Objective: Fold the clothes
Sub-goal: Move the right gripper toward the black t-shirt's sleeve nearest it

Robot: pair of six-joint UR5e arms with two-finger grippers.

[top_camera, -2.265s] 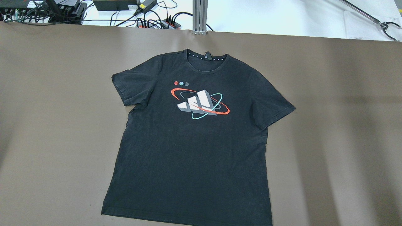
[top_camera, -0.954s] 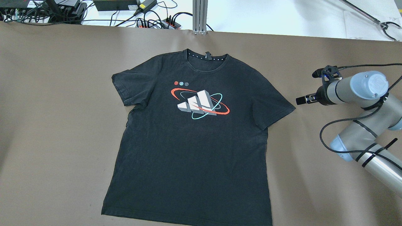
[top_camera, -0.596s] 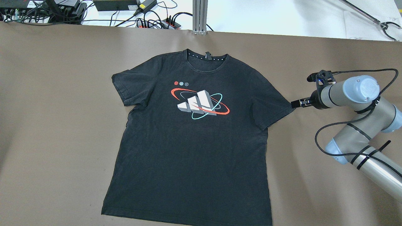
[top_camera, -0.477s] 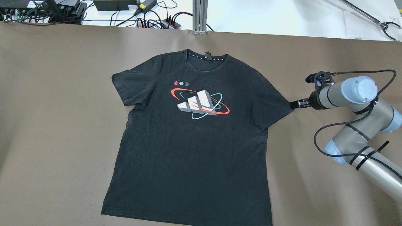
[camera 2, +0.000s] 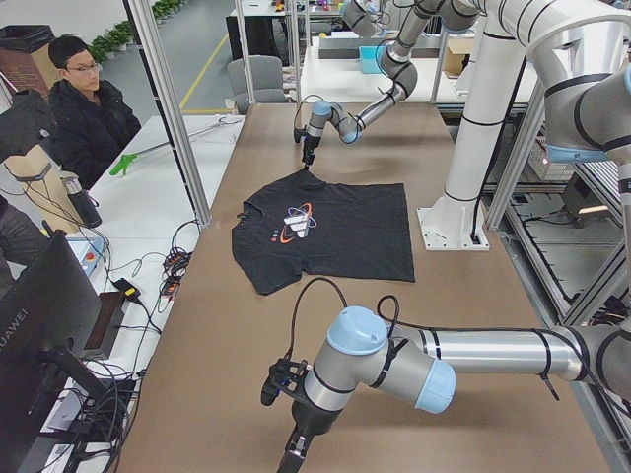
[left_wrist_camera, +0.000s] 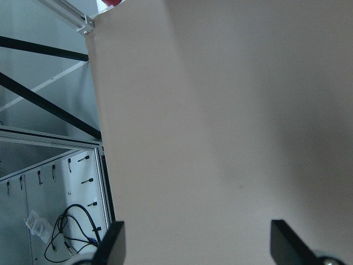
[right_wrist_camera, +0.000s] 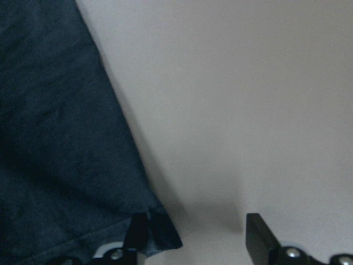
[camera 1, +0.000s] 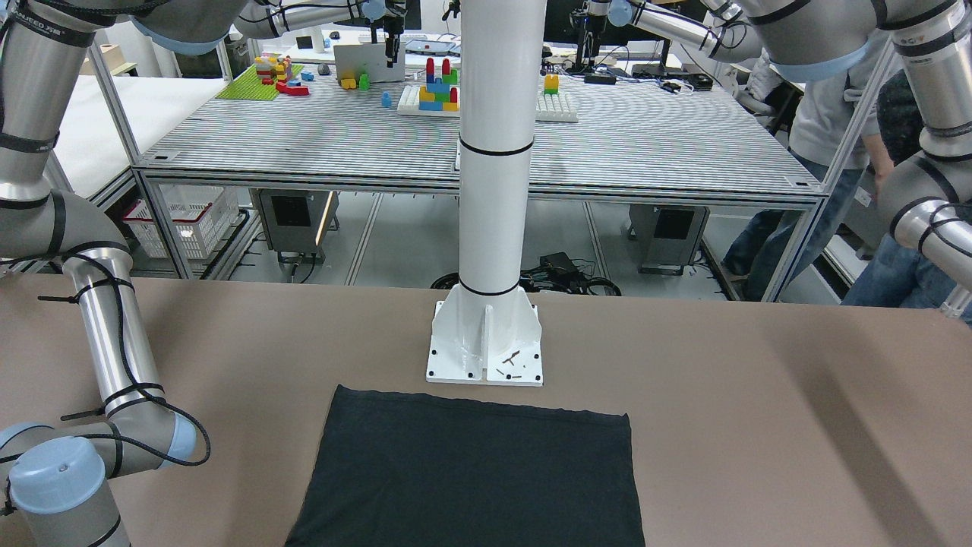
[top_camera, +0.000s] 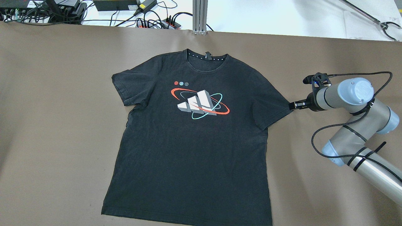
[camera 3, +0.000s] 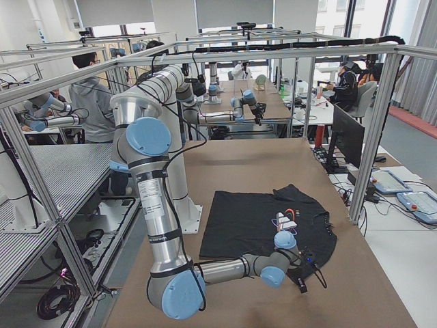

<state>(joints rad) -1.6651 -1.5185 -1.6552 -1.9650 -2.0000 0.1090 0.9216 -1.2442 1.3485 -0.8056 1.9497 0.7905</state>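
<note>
The clothes are a black T-shirt (top_camera: 188, 150) with a red, white and teal chest print, lying flat and face up on the brown table, collar toward the far edge. Its lower part shows in the front-facing view (camera 1: 471, 471). My right gripper (top_camera: 291, 105) is at the tip of the sleeve on the overhead view's right. The right wrist view shows this gripper (right_wrist_camera: 196, 237) open, one finger (right_wrist_camera: 138, 232) at the sleeve's hem corner (right_wrist_camera: 157, 234), the other over bare table. My left gripper (left_wrist_camera: 198, 245) is wide open over bare table near the table's edge, far from the shirt.
The white pillar's base (camera 1: 486, 353) is bolted to the table just behind the shirt's bottom hem. Cables and power strips (top_camera: 150, 18) lie beyond the far edge beside a metal post (top_camera: 200, 15). A seated person (camera 2: 89, 108) is off the table's far side.
My right arm came into the overhead view from the right and moved left until its gripper reached the sleeve tip. The T-shirt has not moved.
</note>
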